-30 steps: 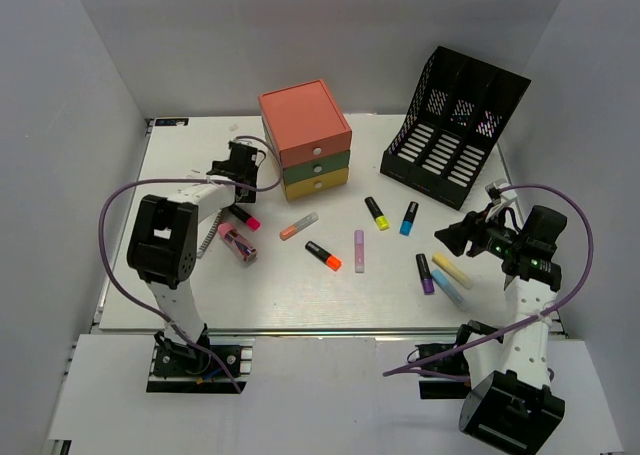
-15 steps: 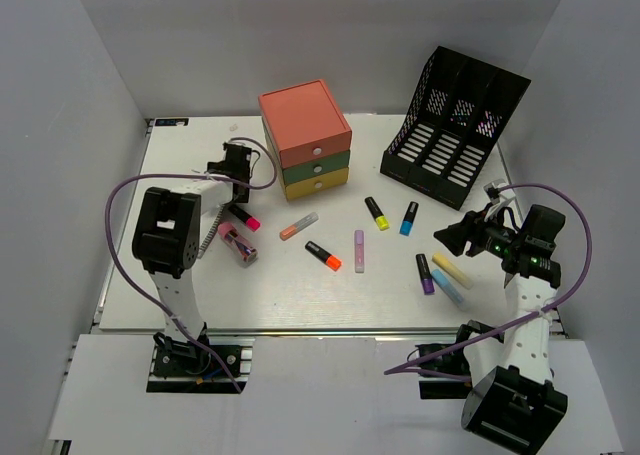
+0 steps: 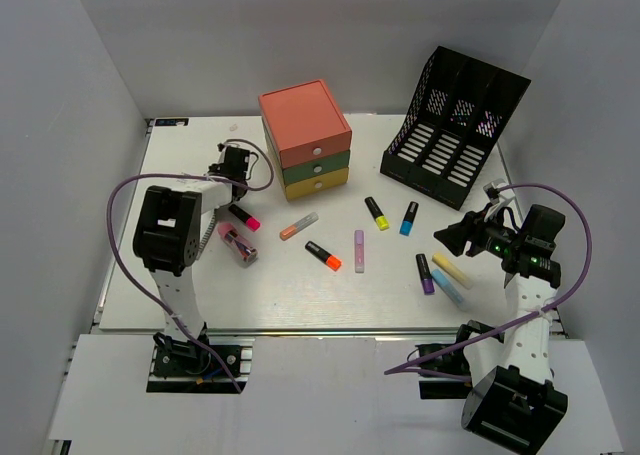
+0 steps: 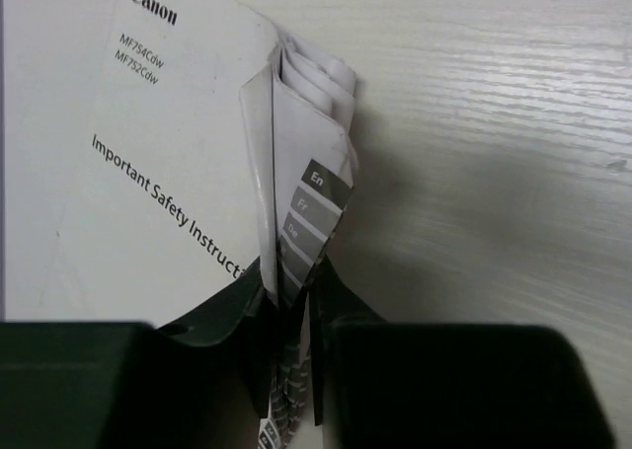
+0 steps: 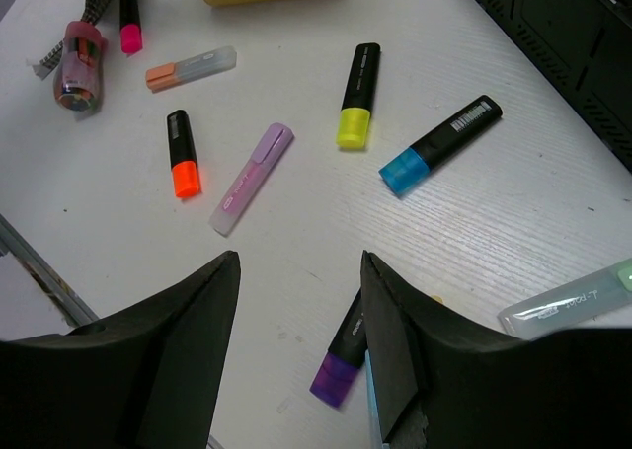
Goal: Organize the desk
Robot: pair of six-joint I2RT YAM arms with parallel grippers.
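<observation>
The white desk point(image 3: 300, 295) holds scattered highlighters: orange point(image 3: 323, 256), lilac point(image 3: 359, 250), yellow point(image 3: 376, 213), blue point(image 3: 408, 218), purple point(image 3: 425, 273). My left gripper point(image 3: 232, 165) is low at the back left, beside the drawer unit. In the left wrist view it point(image 4: 294, 271) is shut on the folded page edges of a white Canon safety booklet point(image 4: 148, 153) lying on the desk. My right gripper point(image 3: 455, 237) hovers at the right, open and holding nothing. In the right wrist view it point(image 5: 299, 261) is above the purple highlighter point(image 5: 346, 355).
A red-green-yellow drawer unit point(image 3: 305, 137) stands at the back centre and a black file holder point(image 3: 455, 125) at the back right. A pink highlighter point(image 3: 243, 217), a peach one point(image 3: 298, 225) and a pink roll point(image 3: 237, 243) lie by the left arm. Pale yellow point(image 3: 451, 271) and light blue point(image 3: 447, 288) markers lie under the right gripper.
My left gripper has closed onto the booklet's pages, and the left arm has shifted slightly left. The right arm and the highlighters have not moved.
</observation>
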